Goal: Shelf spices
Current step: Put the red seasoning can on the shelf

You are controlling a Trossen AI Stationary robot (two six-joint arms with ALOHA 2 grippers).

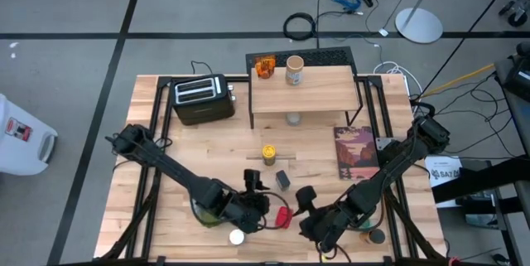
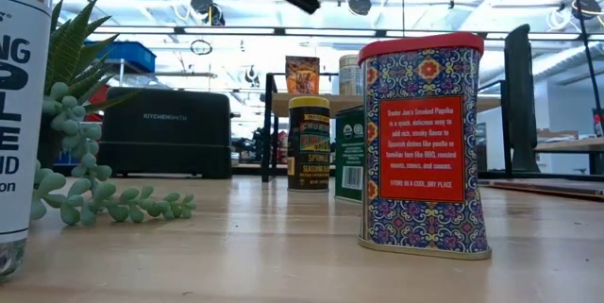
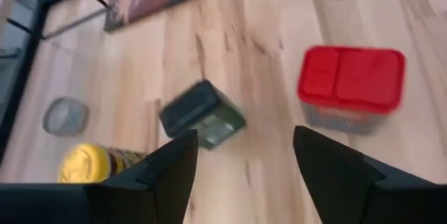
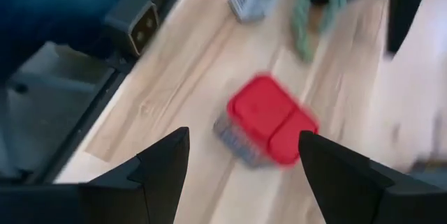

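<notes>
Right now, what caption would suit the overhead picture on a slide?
Both open grippers, left gripper and right gripper, flank the red tin; two jars already sit on the shelf.

red tin (image 2: pixel 423 147): red lid, blue floral body, orange-red label | yellow-lidded jar (image 2: pixel 309 143): yellow lid, dark yellow-lettered label | dark square tin (image 3: pixel 202 114): black top, green side | amber jar (image 1: pixel 264 68): orange | toaster (image 1: pixel 203 99): black | plant (image 2: pixel 80 143): green | bench (image 1: pixel 315 166): light wood grain
</notes>
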